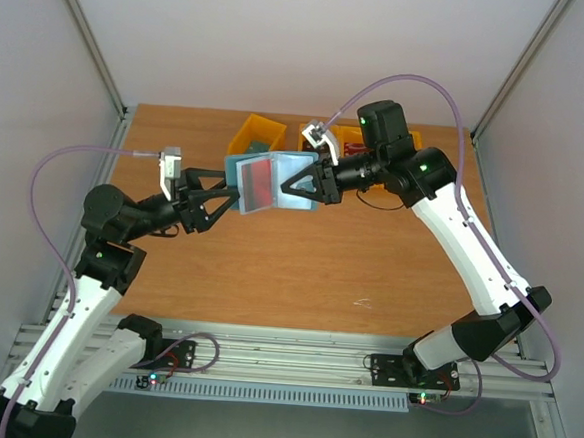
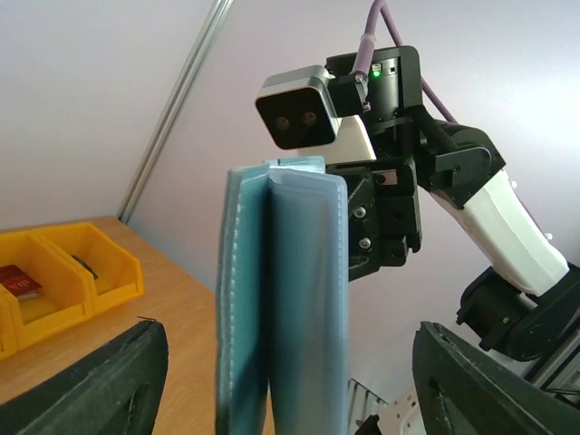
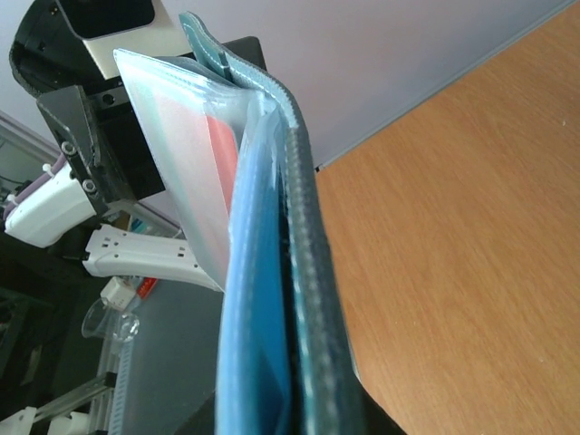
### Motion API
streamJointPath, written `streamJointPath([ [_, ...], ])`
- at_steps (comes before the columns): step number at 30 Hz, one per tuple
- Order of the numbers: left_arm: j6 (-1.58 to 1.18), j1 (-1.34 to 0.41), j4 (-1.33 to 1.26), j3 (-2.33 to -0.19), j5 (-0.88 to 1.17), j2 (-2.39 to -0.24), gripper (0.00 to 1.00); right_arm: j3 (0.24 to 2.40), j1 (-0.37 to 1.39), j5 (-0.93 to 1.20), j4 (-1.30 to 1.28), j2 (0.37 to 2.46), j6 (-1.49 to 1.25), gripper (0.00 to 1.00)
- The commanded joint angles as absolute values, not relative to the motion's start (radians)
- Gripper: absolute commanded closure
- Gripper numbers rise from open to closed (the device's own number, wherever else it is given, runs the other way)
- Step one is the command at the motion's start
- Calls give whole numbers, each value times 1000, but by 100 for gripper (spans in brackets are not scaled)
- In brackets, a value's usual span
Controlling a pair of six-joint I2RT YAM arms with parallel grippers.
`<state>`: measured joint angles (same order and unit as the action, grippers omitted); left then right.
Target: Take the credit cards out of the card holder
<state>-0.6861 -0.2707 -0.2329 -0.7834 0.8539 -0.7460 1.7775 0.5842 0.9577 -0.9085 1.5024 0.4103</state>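
- Gripping, thin and closed: right gripper [image 1: 296, 187], clamped on one edge of the card holder [image 2: 304, 299] and carrying it in the air above the table [image 1: 298, 270].
- Left gripper [image 1: 224, 192]: jaws wide, fingers [image 2: 100, 381] on either side of the holder's free edge, touching nothing.
- Card holder: slate-blue and book-like, held edge-on between the two grippers with its leaves slightly fanned. Judged light and soft-covered, so likely to flex or swing if tugged against a single grip.
- Clear sleeve [image 3: 181, 136]: thin and glossy, bowed away from the leaves. Judged floppy and slippery, a poor place to pinch.
- Red card [image 1: 257, 182]: seen through the sleeve. Judged stiff, thin and smooth. Best hold is probably its edge at the sleeve mouth, pinched flat across both faces and drawn along the pocket. Whether any edge stands proud cannot be told.
- Other cards: none made out in the holder.
- Yellow bins [image 1: 258, 131]: at the table's far side, behind the holder.
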Motion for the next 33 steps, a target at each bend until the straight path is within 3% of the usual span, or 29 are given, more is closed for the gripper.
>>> streamJointPath([
  [1, -627, -286, -235, -788, 868, -757, 26, 1808, 593, 976, -880, 1508, 394, 99],
  [4, -603, -300, -233, -791, 882, -764, 31, 1813, 598, 974, -877, 1512, 394, 99],
  [10, -603, -300, -253, -773, 850, -751, 59, 1813, 597, 975, -887, 1503, 409, 99],
  [33, -643, -272, -260, -734, 780, -735, 69, 1872, 601, 1076, -971, 1515, 462, 98],
])
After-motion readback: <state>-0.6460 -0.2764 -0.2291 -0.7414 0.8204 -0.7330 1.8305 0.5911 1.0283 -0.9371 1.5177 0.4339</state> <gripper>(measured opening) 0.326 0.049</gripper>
